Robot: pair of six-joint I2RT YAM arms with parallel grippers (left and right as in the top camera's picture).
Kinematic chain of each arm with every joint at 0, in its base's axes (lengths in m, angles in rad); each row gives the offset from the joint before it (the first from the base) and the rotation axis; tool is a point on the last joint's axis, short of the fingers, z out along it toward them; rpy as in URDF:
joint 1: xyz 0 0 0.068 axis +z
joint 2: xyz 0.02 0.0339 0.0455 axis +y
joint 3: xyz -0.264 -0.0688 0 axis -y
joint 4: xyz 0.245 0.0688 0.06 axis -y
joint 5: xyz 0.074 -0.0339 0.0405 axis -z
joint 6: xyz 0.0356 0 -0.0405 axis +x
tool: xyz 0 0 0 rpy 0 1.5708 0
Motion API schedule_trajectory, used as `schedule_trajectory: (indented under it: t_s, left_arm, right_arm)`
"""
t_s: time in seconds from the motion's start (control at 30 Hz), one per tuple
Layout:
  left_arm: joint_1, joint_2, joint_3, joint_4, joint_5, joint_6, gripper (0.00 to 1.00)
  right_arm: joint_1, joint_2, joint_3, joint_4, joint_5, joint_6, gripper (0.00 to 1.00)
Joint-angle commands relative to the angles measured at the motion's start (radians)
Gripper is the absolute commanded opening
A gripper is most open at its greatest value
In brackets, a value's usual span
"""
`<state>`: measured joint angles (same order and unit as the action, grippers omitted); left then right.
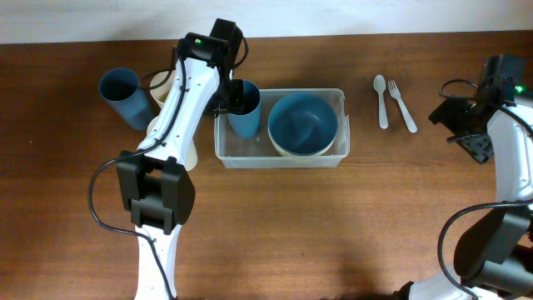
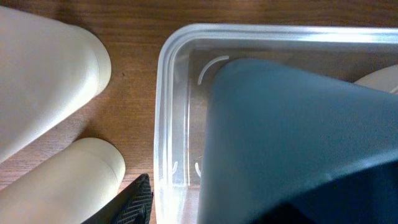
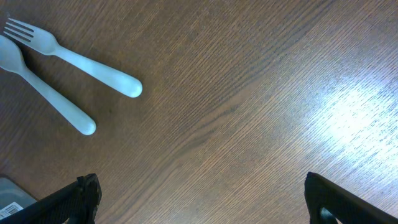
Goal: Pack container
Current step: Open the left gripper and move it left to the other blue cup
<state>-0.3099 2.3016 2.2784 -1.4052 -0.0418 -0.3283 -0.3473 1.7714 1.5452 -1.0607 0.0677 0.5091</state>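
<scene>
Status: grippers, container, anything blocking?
Left gripper open beside blue cup standing in container. Right gripper open, empty. Bowl in; fork, spoon outside.

Table [image 1: 333, 225] under me: dark brown wood with a reddish tone, fine grain running left to right in the overhead view. It fills nearly that whole view. Pale off-white strip [image 1: 375, 17] along the top, just past the table's far edge; wall or floor, I can't tell. Light comes from above: whitish glare patch [image 3: 354, 118] on the wood at the right of my right wrist view, grain washed out there and running diagonally elsewhere. Surface looks smooth with a slight sheen. Shadows on the wood overhead are soft and blurry. My left wrist view shows the same wood close up, warmer brown.
</scene>
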Motion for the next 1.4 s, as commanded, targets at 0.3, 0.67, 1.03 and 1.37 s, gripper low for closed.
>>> schedule_trajectory:
  t_s: [0.3, 0.67, 1.03, 1.37]
  left_arm:
    - [0.003, 0.01, 0.219, -0.021, -0.019, 0.032, 0.52]
    - [0.017, -0.003, 0.486, -0.126, -0.119, 0.031, 0.54]
    - [0.224, -0.084, 0.686, -0.282, -0.155, -0.087, 0.7]
    - [0.427, -0.084, 0.533, -0.282, -0.056, -0.12, 1.0]
  right_arm:
    - [-0.001, 0.001, -0.007, 0.003, 0.019, 0.0, 0.99]
    - [-0.001, 0.001, -0.007, 0.003, 0.019, 0.0, 0.99]
    - [-0.001, 0.001, -0.007, 0.003, 0.019, 0.0, 0.99]
    - [-0.001, 0.001, -0.007, 0.003, 0.019, 0.0, 0.99]
